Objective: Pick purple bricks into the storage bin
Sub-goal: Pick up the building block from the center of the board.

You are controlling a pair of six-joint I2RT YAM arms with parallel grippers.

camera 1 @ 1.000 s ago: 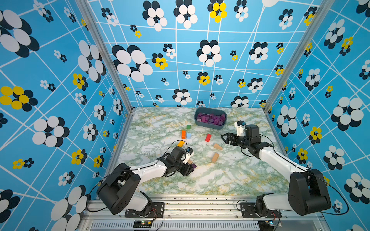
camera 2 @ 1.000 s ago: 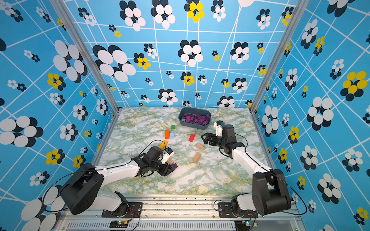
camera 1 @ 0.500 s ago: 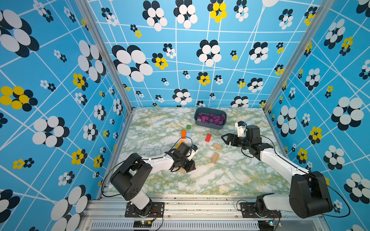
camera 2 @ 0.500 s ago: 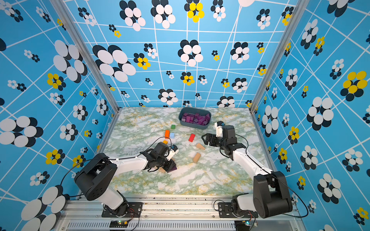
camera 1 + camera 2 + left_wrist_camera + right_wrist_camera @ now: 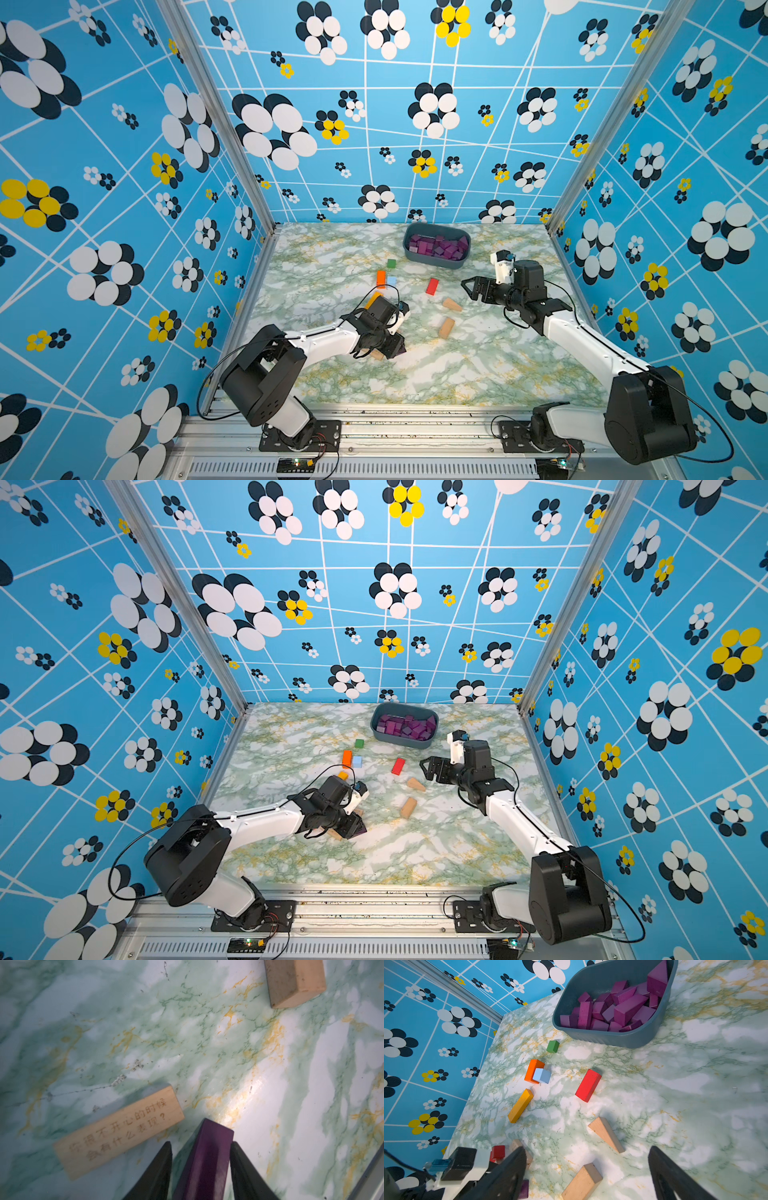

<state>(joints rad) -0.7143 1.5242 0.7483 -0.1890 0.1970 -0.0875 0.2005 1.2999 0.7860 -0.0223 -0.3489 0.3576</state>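
Observation:
A dark purple brick [image 5: 205, 1159], a bar, lies between the fingers of my left gripper [image 5: 201, 1142] low over the table's near middle. One finger touches it and a strip of table shows at the other, so the gripper is open around it. Both top views show that brick [image 5: 400, 348] [image 5: 360, 830] at the tip of the left gripper [image 5: 392, 345]. The storage bin [image 5: 436, 262] [image 5: 401, 741] [image 5: 612, 1040] stands at the back and holds several purple bricks [image 5: 436, 247] [image 5: 612, 1009]. My right gripper [image 5: 469, 286] [image 5: 587, 1150] hangs open and empty in front of the bin.
An engraved tan block [image 5: 118, 1130] lies right beside the left fingers, another tan block [image 5: 295, 982] farther off. Orange [image 5: 380, 277], light blue [image 5: 391, 281], green [image 5: 391, 262] and red [image 5: 432, 286] blocks, a yellow bar [image 5: 520, 1105], a tan wedge [image 5: 451, 304] and a tan block [image 5: 446, 327] dot the middle.
My left arm swung at its shoulder and its gripper shifted a little toward the purple brick on the table. The right gripper stayed nearly where it was, open.

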